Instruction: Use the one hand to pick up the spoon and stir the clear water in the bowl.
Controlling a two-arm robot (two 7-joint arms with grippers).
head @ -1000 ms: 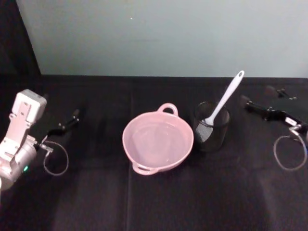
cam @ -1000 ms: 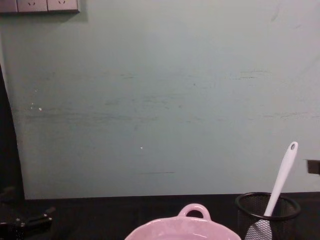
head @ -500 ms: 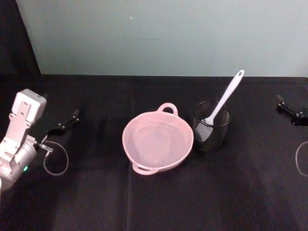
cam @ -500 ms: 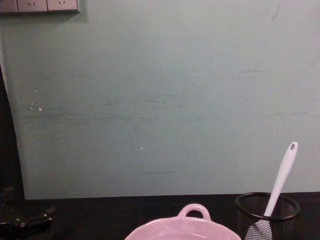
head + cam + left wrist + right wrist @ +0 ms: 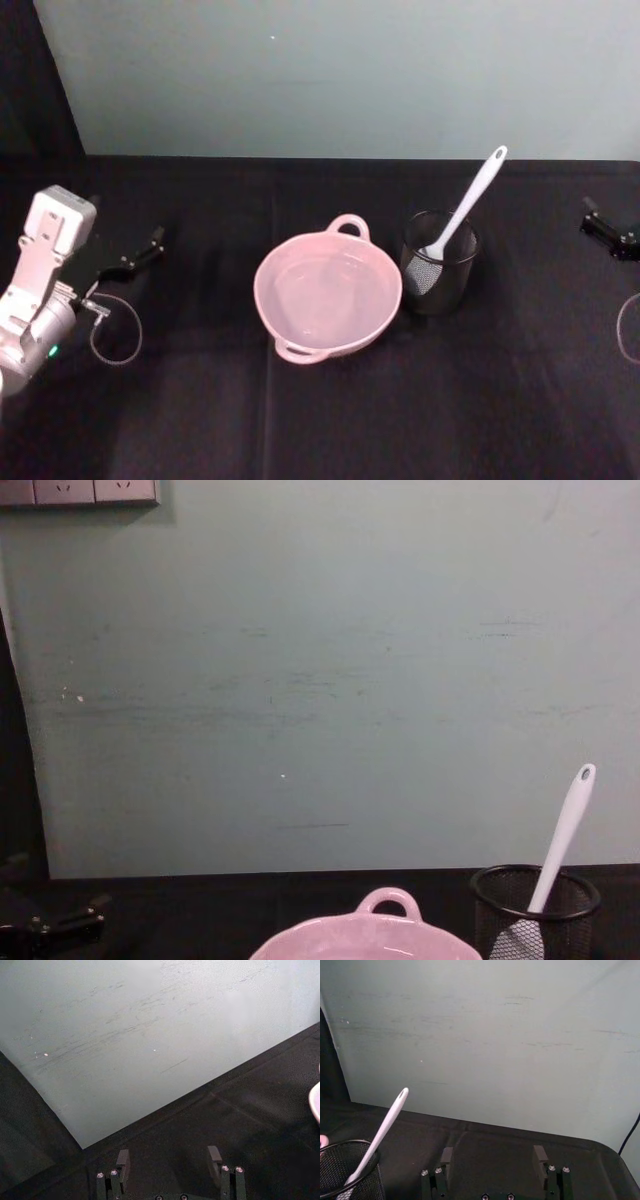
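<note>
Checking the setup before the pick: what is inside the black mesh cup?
The white spoon stands in the mesh cup, bowl end down, its handle leaning out over the rim, away from the pink bowl. Whether anything else lies at the cup's bottom cannot be seen through the mesh.

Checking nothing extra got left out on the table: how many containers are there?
2: the pink bowl at the centre, and the black mesh cup just to its right, with the spoon standing in it. Nothing seems hidden.

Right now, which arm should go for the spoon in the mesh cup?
Probably the right. The spoon stands in the mesh cup on the bowl's right side, nearer the open right gripper than the left gripper.
</note>
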